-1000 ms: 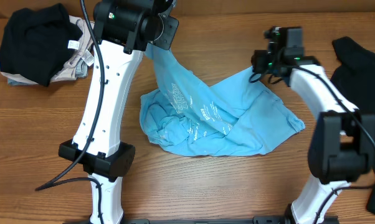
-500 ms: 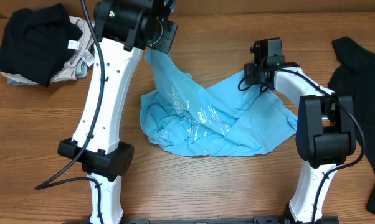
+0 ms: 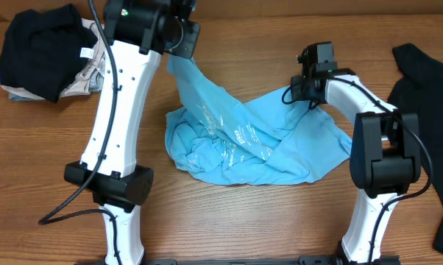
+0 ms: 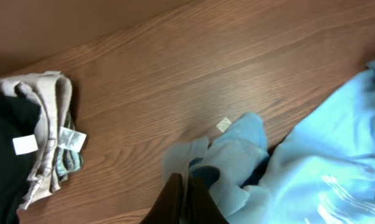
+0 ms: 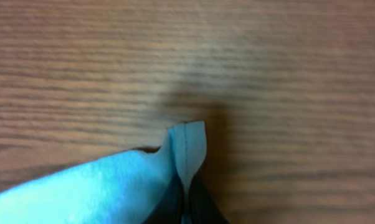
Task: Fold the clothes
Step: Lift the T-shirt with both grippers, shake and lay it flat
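A light blue T-shirt point(image 3: 243, 140) with white lettering lies crumpled mid-table. My left gripper point(image 3: 174, 60) is shut on a corner of it at the back left and holds it raised, so the cloth hangs stretched; the left wrist view shows the pinched fabric point(image 4: 237, 155) between the dark fingers point(image 4: 185, 198). My right gripper point(image 3: 299, 90) is shut on the shirt's back right edge; the right wrist view shows a hemmed tip point(image 5: 187, 149) sticking out of the fingers point(image 5: 185, 200).
A pile of black, beige and grey garments point(image 3: 45, 51) sits at the back left, also in the left wrist view point(image 4: 32, 130). A black garment point(image 3: 427, 81) lies at the right edge. Bare wooden table point(image 3: 243, 213) lies in front.
My right gripper has moved down and closed on the shirt's edge. My left gripper has shifted slightly left and back, still holding its corner.
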Robot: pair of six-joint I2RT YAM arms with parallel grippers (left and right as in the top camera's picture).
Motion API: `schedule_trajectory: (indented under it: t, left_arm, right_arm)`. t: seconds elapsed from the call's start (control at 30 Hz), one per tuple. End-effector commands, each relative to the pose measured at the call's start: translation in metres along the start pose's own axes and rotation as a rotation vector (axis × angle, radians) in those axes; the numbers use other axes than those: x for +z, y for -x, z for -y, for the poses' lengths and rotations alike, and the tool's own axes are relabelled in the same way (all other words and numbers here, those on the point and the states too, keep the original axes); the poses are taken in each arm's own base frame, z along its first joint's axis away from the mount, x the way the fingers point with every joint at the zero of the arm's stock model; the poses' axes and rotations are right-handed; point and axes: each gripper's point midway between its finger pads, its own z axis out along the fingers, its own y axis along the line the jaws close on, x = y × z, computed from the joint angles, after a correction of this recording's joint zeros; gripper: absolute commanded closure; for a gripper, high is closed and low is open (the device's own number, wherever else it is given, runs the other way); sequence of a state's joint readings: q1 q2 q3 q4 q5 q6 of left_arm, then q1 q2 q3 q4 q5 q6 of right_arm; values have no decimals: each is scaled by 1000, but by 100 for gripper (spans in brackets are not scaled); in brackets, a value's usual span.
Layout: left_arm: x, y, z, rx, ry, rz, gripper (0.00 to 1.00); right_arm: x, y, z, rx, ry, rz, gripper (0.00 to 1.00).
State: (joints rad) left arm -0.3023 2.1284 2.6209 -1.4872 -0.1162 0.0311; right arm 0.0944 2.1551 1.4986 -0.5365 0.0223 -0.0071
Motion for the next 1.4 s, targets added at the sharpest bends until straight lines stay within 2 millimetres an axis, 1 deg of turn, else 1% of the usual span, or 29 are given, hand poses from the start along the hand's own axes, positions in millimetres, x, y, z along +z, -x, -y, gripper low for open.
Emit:
schedule_trajectory:
  t: [0.0, 0.03, 0.07, 0.1, 0.13, 0.2, 0.27, 0.33, 0.37, 0.4, 0.43, 0.53, 0.6, 0.73, 0.83, 0.97, 1.07, 1.13, 1.2, 1.27, 1.37]
  left_arm:
    - [-25, 12, -29, -65, 32, 79, 96]
    - [-33, 14, -36, -79, 41, 101, 96]
    - [-42, 17, -45, -94, 51, 125, 96]
    - [-54, 19, -53, -110, 62, 155, 96]
    - [-69, 22, -62, -127, 75, 194, 96]
    - [-98, 27, -77, -172, 97, 270, 96]
    - [-129, 29, -89, -202, 118, 347, 96]
    - [-161, 29, -98, -219, 137, 422, 96]
    - [-176, 29, -101, -225, 146, 456, 96]
    - [-192, 27, -103, -229, 151, 490, 96]
    - [-206, 25, -103, -231, 156, 521, 96]
    - [-250, 17, -102, -232, 164, 614, 96]
    - [-280, 9, -100, -234, 170, 675, 96]
    - [-340, -11, -99, -243, 190, 809, 96]
    - [-381, -32, -103, -267, 239, 898, 96]
    - [-426, -63, -101, -280, 272, 991, 96]
    - [-452, -85, -99, -283, 294, 1046, 96]
    - [-464, -98, -100, -283, 316, 1066, 96]
    - [-468, -106, -101, -294, 334, 1067, 96]
    - [-465, -106, -102, -286, 343, 1052, 96]
    - [-446, -95, -104, -280, 340, 999, 96]
  right_arm:
    - [-69, 62, 11, 52, -1, 160, 96]
    - [-92, 74, 15, 59, -3, 190, 96]
    - [-122, 86, 20, 69, -8, 224, 96]
    - [-148, 94, 26, 78, -12, 253, 96]
    - [-180, 103, 33, 94, -18, 289, 96]
    - [-232, 112, 44, 122, -24, 349, 96]
    - [-285, 115, 53, 142, -17, 407, 96]
    - [-339, 113, 58, 154, 8, 472, 96]
    - [-362, 109, 60, 160, 17, 501, 96]
    - [-380, 106, 61, 167, 22, 524, 96]
    - [-405, 100, 63, 175, 25, 557, 96]
    - [-457, 78, 68, 199, 14, 627, 96]
    - [-486, 60, 71, 220, 4, 668, 96]
    - [-534, 22, 66, 229, 0, 747, 96]
    - [-565, -7, 59, 229, -14, 805, 96]
    - [-604, -48, 47, 219, -34, 895, 96]
    - [-626, -74, 40, 216, -58, 956, 96]
    - [-632, -86, 37, 216, -65, 972, 96]
    - [-631, -93, 36, 219, -64, 959, 96]
    - [-623, -95, 36, 225, -61, 929, 96]
    - [-607, -91, 40, 236, -57, 873, 96]
